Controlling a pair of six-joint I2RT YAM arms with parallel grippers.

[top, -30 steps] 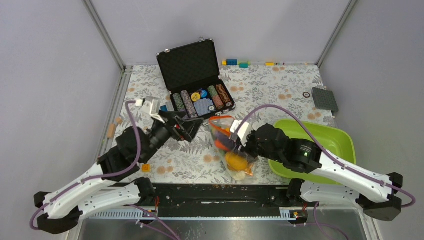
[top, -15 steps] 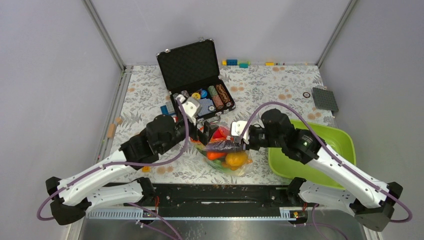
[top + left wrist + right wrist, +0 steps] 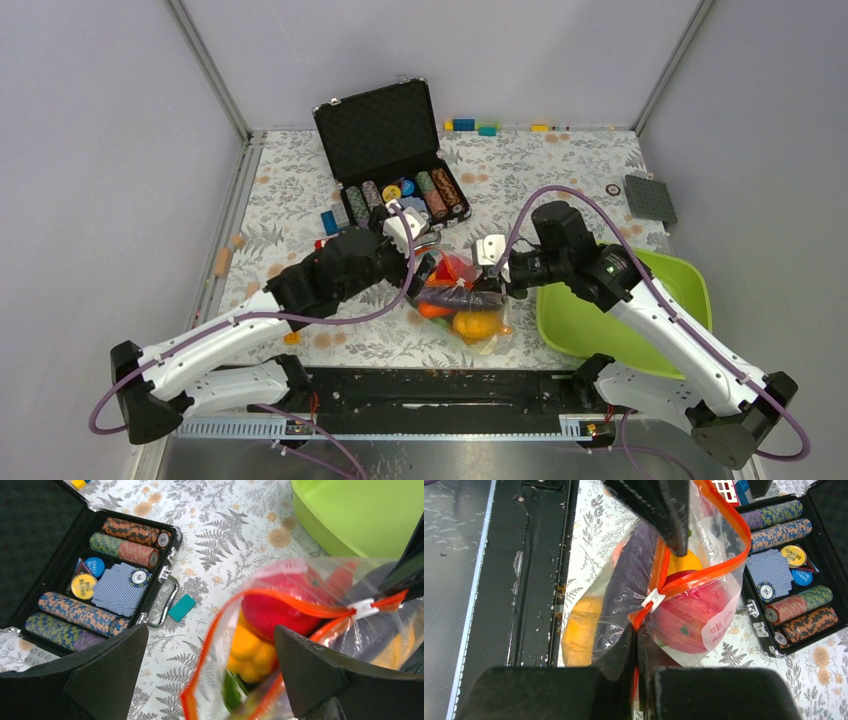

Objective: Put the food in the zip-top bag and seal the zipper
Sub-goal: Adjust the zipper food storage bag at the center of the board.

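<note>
The clear zip-top bag [image 3: 462,305] lies near the table's front edge, holding food: a red apple [image 3: 280,610], a yellow pepper [image 3: 250,650], green lettuce [image 3: 231,692] and a purple eggplant [image 3: 629,580]. Its orange-red zipper [image 3: 300,605] gapes open on the left side, with a white slider [image 3: 654,600] near the right end. My right gripper [image 3: 634,635] is shut on the zipper's right end. At the bag's left, my left gripper [image 3: 211,635] is open, and the left corner of the mouth sits between its fingers without touching them.
An open black case [image 3: 395,150] of poker chips stands just behind the bag. To the right is the lime-green tray [image 3: 640,300]. A teal brick [image 3: 181,607] lies by the case handle. Small bricks [image 3: 475,126] and a grey baseplate [image 3: 650,198] lie at the back.
My left arm swung right, from beside the case to the bag's mouth. The right gripper, still shut on the zipper, drew back and up, and the bag turned to lie across the table.
</note>
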